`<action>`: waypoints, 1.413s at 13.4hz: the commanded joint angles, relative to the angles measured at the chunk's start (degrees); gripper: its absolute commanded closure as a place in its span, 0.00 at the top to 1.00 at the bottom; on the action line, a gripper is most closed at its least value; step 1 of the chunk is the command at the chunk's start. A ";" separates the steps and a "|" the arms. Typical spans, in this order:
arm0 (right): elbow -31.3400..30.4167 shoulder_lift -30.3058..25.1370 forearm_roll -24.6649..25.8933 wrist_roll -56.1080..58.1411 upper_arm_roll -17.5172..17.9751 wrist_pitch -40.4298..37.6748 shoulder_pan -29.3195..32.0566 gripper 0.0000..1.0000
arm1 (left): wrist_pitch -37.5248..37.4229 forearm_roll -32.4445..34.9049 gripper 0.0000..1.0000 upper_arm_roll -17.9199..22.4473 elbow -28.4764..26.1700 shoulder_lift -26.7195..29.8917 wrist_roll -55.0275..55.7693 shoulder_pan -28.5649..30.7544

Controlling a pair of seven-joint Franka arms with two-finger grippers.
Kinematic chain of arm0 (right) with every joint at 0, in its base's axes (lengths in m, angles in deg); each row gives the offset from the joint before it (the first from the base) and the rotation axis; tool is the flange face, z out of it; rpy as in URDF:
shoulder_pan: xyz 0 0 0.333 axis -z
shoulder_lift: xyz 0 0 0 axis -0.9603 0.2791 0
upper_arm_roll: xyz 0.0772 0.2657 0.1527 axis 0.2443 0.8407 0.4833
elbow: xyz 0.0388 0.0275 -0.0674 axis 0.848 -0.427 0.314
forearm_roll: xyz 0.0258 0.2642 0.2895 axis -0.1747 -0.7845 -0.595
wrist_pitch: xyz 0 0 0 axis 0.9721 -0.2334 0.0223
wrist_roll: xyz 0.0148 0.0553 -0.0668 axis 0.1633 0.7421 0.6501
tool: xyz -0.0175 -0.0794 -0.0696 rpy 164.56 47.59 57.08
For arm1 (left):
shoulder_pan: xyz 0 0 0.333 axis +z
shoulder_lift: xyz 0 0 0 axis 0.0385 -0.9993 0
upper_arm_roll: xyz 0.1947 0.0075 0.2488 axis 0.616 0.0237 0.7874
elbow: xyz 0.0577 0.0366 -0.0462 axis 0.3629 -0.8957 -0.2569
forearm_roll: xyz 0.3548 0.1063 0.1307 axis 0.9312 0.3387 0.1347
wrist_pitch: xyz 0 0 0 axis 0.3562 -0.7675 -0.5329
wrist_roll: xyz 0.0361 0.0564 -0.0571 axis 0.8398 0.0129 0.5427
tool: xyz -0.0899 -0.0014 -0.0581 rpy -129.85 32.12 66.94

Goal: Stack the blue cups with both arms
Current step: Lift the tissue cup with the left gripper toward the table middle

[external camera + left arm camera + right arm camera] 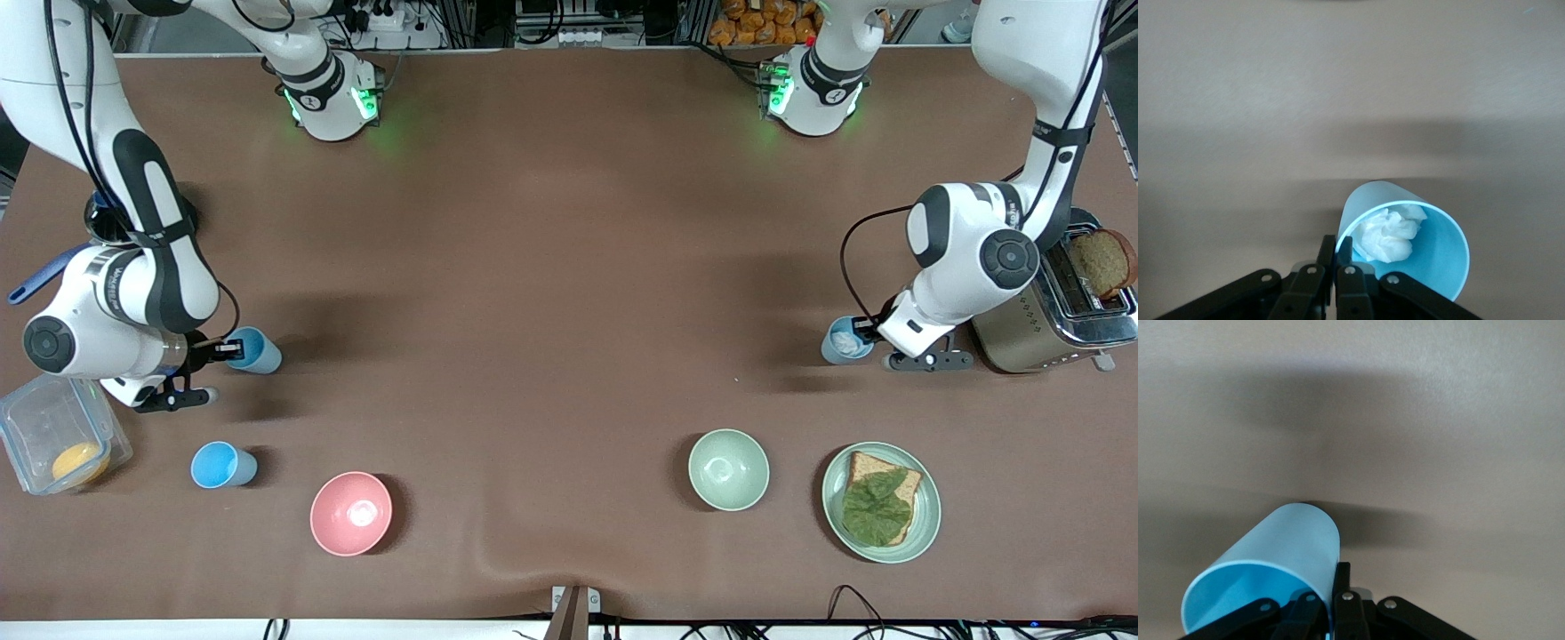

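Note:
My right gripper [228,348] is shut on the rim of a sky-blue cup [255,350] near the right arm's end of the table. In the right wrist view the gripper [1336,588] pinches the cup's wall [1288,543], one finger inside and one outside, and the cup is tilted. My left gripper [864,336] is shut on the rim of a paler blue cup [843,341] beside the toaster. In the left wrist view the gripper [1337,251] holds that cup [1438,257], which has crumpled white paper [1388,235] inside. Another sky-blue cup [221,465] stands free on the table.
A pink bowl [351,513] and a pale green bowl [728,468] sit near the front edge. A green plate [925,520] holds bread with a lettuce leaf. A toaster [1022,333] with a slice stands by the left arm. A clear container [36,418] is at the right arm's end.

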 commanded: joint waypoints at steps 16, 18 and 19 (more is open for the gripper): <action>2.22 -4.42 -1.38 0.22 0.39 -7.63 -0.40 0.00 | -11.41 -0.23 0.00 -16.16 34.06 -21.30 70.39 -31.53; 1.69 -6.08 -2.34 -3.64 0.56 -9.22 -1.97 0.00 | -10.80 3.03 0.00 -16.16 34.07 -22.36 71.73 -33.11; 0.91 -7.40 -3.39 -6.01 0.56 -9.40 -2.85 0.00 | -10.10 3.30 0.00 -16.16 34.07 -22.72 71.73 -33.20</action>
